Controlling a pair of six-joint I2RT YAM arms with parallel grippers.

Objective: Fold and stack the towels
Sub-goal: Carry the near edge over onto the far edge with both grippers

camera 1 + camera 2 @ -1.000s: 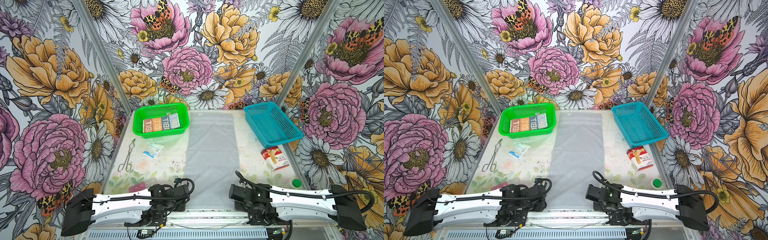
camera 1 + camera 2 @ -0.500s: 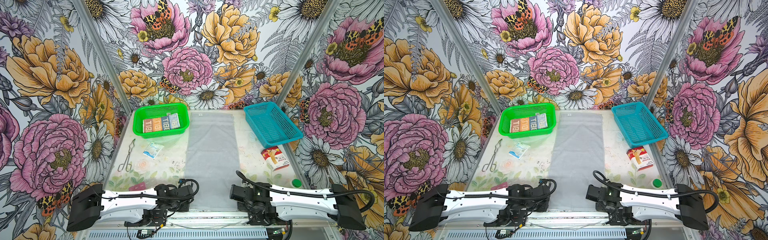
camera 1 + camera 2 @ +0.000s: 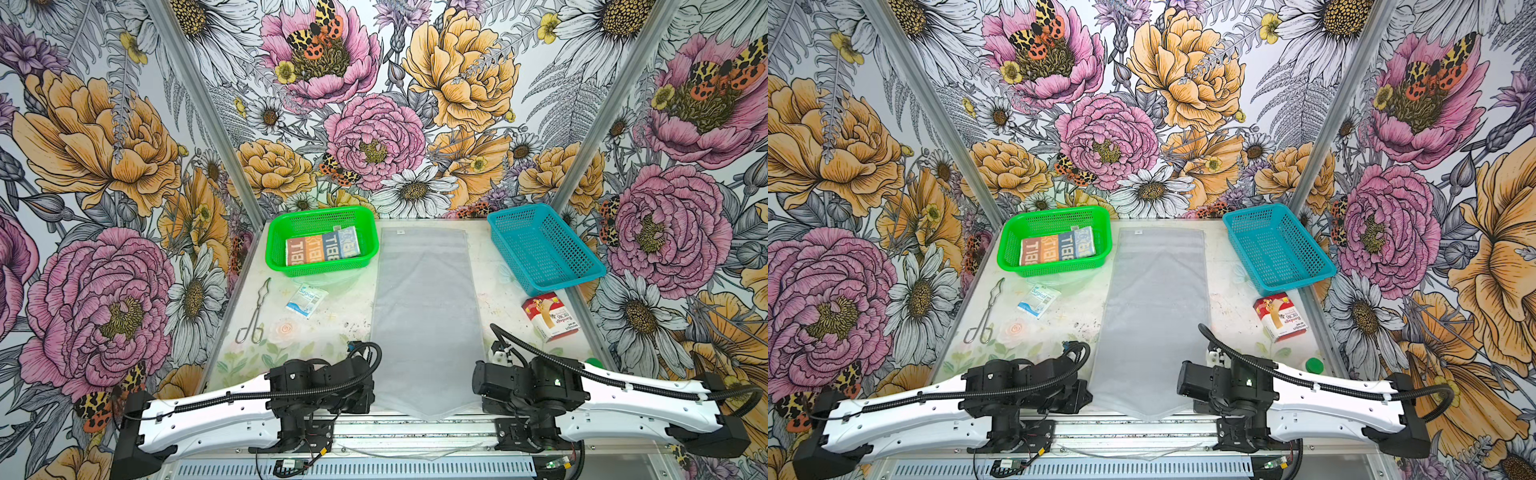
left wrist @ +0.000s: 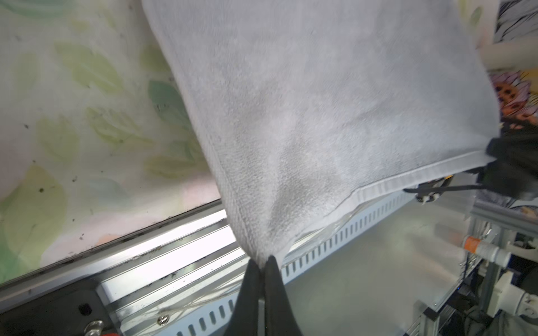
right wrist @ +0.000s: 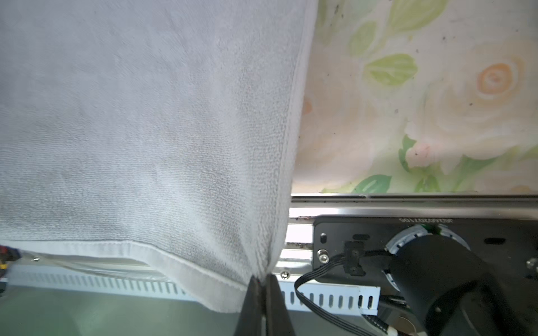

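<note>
A long plain light grey towel (image 3: pixel 424 307) (image 3: pixel 1152 307) lies flat down the middle of the table, its near end hanging past the front edge. My left gripper (image 4: pixel 263 261) is shut on the near left corner of the grey towel (image 4: pixel 305 116). My right gripper (image 5: pixel 264 278) is shut on the near right corner of the grey towel (image 5: pixel 145 131). In both top views the wrists hide the fingers. A folded towel with red, orange and blue panels and white letters (image 3: pixel 322 250) (image 3: pixel 1057 249) lies in the green basket (image 3: pixel 274 245) (image 3: pixel 1005 249).
A teal basket (image 3: pixel 544 249) (image 3: pixel 1277 249) stands at the back right. A red-white carton (image 3: pixel 550 316) (image 3: pixel 1281 318) lies in front of it. Metal tweezers (image 3: pixel 253 316) (image 3: pixel 984 316) and a white-blue sachet (image 3: pixel 306 298) (image 3: pixel 1039 299) lie on the left. A green cap (image 3: pixel 1314 365) sits near the right arm.
My left gripper has closed on the towel's near left corner and shifted slightly. The towel's near end has been lifted by both grippers and sags between them, forming a point at its middle.
</note>
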